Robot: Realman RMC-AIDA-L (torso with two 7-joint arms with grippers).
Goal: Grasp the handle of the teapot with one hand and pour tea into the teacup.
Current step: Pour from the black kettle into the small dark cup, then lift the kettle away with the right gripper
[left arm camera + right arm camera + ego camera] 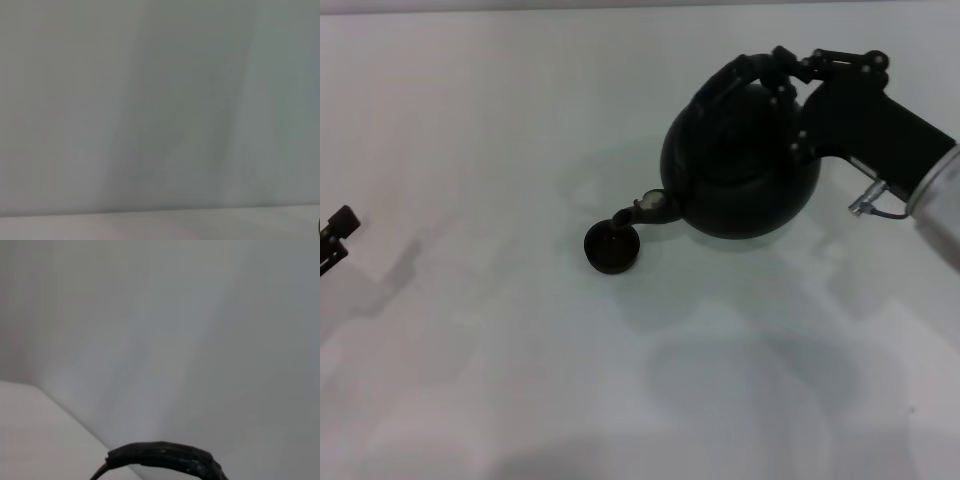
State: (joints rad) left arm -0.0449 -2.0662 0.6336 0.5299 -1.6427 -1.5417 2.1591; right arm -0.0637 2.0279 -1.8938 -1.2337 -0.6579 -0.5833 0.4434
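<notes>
The large matte-black teapot [740,165] is held tilted to the left above the white table, right of centre. Its silver-tipped spout [650,207] reaches down to the rim of the tiny dark teacup [612,247]. My right gripper [782,72] is shut on the thick black arched handle [735,78] at the pot's top. The handle also shows as a ribbed black arc in the right wrist view [162,458]. My left gripper [335,238] is parked at the far left edge. The left wrist view shows only bare surface.
The white table [520,380] stretches bare around the cup and pot. A silvery fitting with a cable [875,205] hangs under my right wrist.
</notes>
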